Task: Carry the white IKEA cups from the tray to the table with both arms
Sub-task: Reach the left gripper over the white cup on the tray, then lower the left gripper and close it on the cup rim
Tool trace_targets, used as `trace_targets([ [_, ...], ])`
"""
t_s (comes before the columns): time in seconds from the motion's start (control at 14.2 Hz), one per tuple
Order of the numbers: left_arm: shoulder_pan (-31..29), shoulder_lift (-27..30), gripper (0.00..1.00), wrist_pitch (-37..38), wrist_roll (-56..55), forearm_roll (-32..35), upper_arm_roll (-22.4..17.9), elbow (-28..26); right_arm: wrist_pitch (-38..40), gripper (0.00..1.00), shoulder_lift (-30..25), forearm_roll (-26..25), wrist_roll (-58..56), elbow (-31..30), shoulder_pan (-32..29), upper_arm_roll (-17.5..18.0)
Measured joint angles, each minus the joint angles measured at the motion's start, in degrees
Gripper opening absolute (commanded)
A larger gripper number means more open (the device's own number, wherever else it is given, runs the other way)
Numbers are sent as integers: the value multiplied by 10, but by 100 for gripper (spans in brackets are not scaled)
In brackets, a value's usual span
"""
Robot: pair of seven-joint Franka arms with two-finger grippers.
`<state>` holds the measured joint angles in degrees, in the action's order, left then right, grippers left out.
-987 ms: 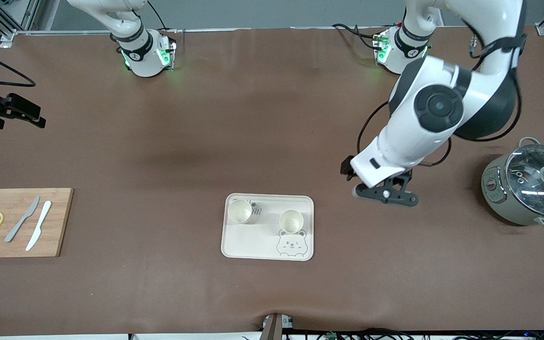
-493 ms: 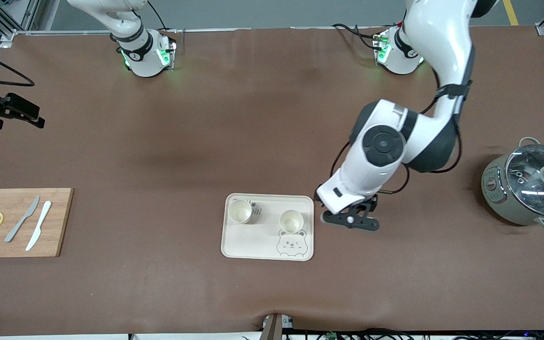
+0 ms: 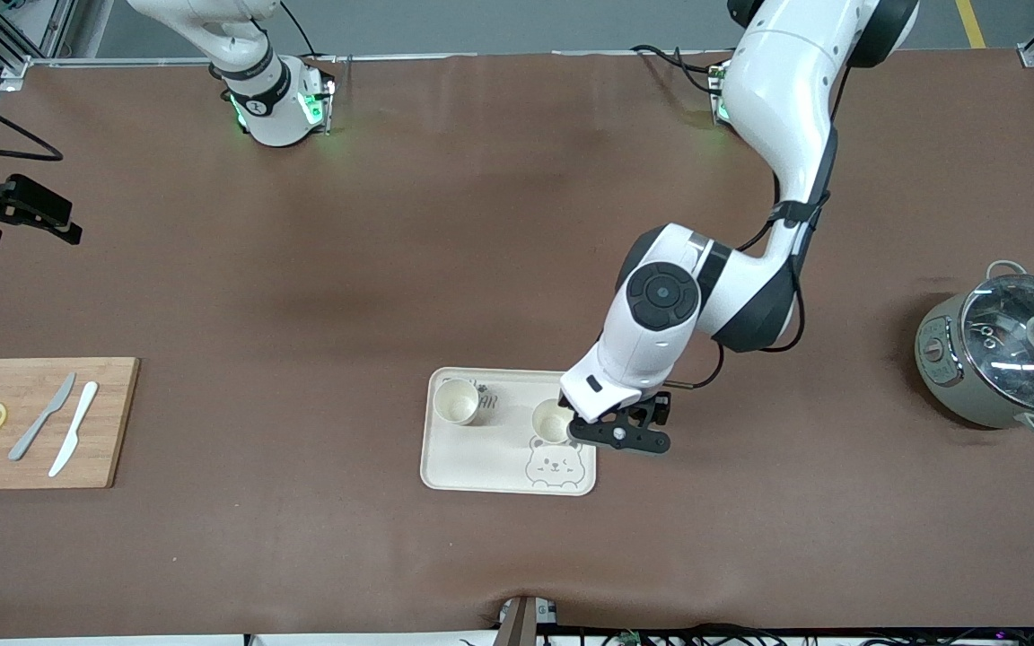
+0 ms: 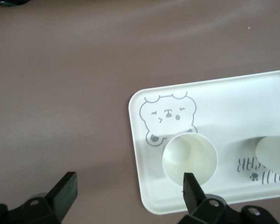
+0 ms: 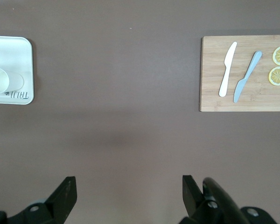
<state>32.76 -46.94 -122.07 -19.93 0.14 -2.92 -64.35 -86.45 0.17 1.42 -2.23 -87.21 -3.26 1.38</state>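
On the brown table (image 3: pixel 499 251), toward its middle: cream tray (image 3: pixel 481 467) with a cartoon bear face, chosen as the landmark. Standing upright on the tray, two white cups: one cup (image 3: pixel 552 419) at the bear's ears, toward the left arm's end; a second cup (image 3: pixel 457 401) beside it, toward the right arm's end, next to the lettering. Both empty, mouths up, not yet moved off. Hovering over the tray's edge at the left arm's end: left gripper (image 3: pixel 617 433), jaws spread wide, nothing held. Seen from the left wrist: one finger (image 4: pixel 190 189) over the near cup's (image 4: pixel 190 158) rim, the other finger over bare table off the tray (image 4: pixel 210 100), so not yet centred on the cup; probably lining up to straddle it and needing to slide further over the tray first. Well away from the tray, at the front view's edge by the right arm's end: right gripper (image 5: pixel 126 196), waiting above bare table, jaws also wide and empty. Farther from the tray on that side, a wooden board (image 3: pixel 37 422) with two knives and lemon slices; toward the left arm's end, a lidded pot (image 3: pixel 1002 354).
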Motion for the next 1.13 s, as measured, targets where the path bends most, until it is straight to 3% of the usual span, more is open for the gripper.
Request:
trace_targets([
  [1.13,15,-92,100,-76,-42,-4,6,9,2,100,8,0,0,0,2,2],
])
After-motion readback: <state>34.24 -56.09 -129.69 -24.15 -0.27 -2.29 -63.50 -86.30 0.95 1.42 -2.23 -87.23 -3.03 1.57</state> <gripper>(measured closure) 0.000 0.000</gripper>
